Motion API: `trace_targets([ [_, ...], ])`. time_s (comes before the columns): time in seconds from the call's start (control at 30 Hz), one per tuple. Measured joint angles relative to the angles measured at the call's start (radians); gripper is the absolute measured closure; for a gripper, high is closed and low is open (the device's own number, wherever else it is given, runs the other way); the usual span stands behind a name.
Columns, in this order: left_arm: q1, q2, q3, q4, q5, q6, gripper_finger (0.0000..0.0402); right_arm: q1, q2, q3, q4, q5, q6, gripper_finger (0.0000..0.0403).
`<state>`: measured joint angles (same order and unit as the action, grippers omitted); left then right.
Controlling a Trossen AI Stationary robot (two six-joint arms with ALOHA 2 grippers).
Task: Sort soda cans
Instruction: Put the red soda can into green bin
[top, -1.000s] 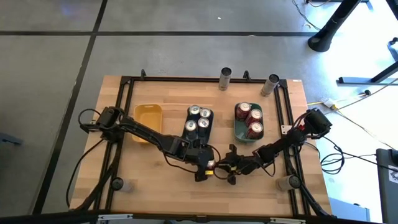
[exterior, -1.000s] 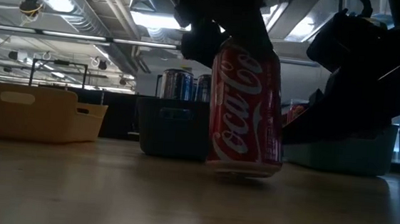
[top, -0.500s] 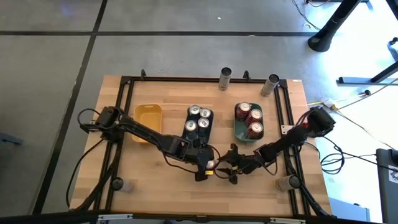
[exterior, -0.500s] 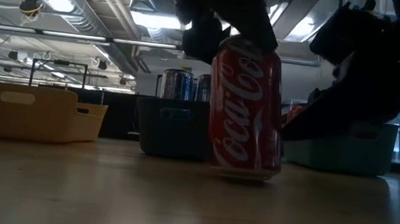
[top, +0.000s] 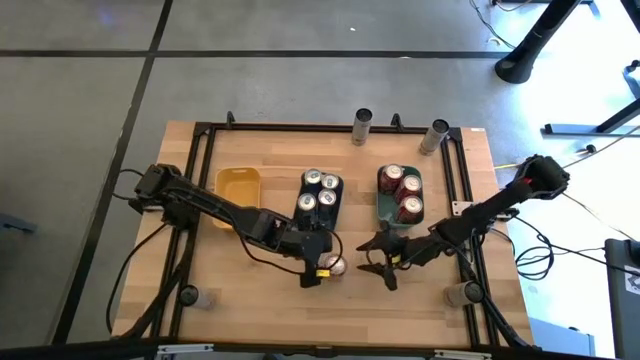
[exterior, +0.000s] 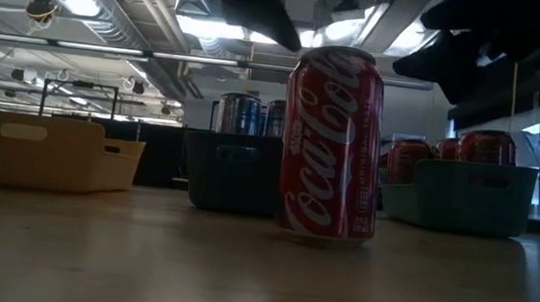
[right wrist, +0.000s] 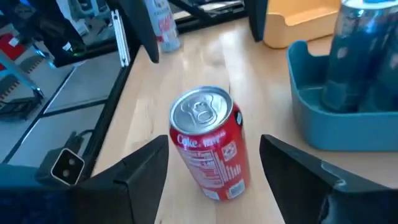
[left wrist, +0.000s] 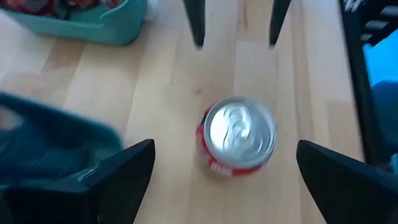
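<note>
One red soda can [top: 336, 266] stands upright on its base on the wood, free of both grippers; it also shows in the low view as the can [exterior: 332, 141]. My left gripper [top: 317, 270] is open just to the can's left, with its fingers wide apart short of the can [left wrist: 238, 134]. My right gripper [top: 376, 262] is open to the can's right, and the can [right wrist: 208, 146] lies ahead of its spread fingers. Several silver-blue cans stand in the grey-blue tray [top: 306, 214]. Three red cans stand in the teal tray [top: 381, 207].
A yellow tray [top: 238, 195] sits left of the grey-blue tray. A black frame rail [top: 200, 180] runs round the tabletop, with posts [top: 362, 125] at the far edge. Bare wood lies along the near edge [top: 340, 310].
The red can, tipped and shadowed by the left gripper a second ago, now stands upright and free on the table. The left gripper has risen and drawn back toward the table's left. The right gripper has risen and pulled back toward the right edge.
</note>
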<state>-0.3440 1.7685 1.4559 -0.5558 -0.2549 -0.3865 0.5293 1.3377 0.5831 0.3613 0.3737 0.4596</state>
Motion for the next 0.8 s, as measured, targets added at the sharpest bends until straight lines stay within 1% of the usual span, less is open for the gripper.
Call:
trace_targets([
  [0.1,-0.018,-0.021,0.000,-0.066,-0.041,-0.025,0.0025,-0.009,-0.004,0.000,0.038,0.006,-0.052,0.0150],
  [0.17,-0.033,-0.035,0.000,-0.106,-0.077,-0.040,0.0025,-0.013,-0.004,0.000,0.041,0.006,-0.059,0.0150],
  [0.23,-0.047,-0.045,-0.006,-0.143,-0.097,-0.058,0.0025,-0.013,-0.004,0.000,0.057,-0.018,-0.043,0.0150],
  [0.3,-0.057,-0.055,-0.028,-0.148,-0.099,-0.078,0.0025,-0.013,0.000,0.000,0.084,-0.047,-0.070,0.0148],
  [0.4,-0.067,-0.062,-0.062,-0.148,-0.100,-0.103,0.0025,-0.012,0.002,0.001,0.128,-0.051,-0.117,0.0129],
  [0.47,-0.071,-0.062,-0.085,-0.142,-0.100,-0.120,0.0025,-0.013,0.002,0.013,0.140,-0.040,-0.133,0.0102],
  [0.6,-0.076,-0.062,-0.148,-0.063,-0.101,-0.147,0.0025,-0.013,0.002,0.033,0.141,-0.002,-0.159,0.0028],
  [0.63,-0.080,-0.062,-0.165,-0.037,-0.101,-0.148,0.0025,-0.015,0.002,0.036,0.142,0.011,-0.161,0.0016],
  [0.7,-0.083,-0.062,-0.203,0.041,-0.101,-0.148,0.0025,-0.020,0.002,0.041,0.140,0.047,-0.162,0.0012],
  [0.8,-0.090,-0.062,-0.259,0.133,-0.101,-0.155,0.0025,-0.021,0.002,0.042,0.139,0.071,-0.162,0.0036],
])
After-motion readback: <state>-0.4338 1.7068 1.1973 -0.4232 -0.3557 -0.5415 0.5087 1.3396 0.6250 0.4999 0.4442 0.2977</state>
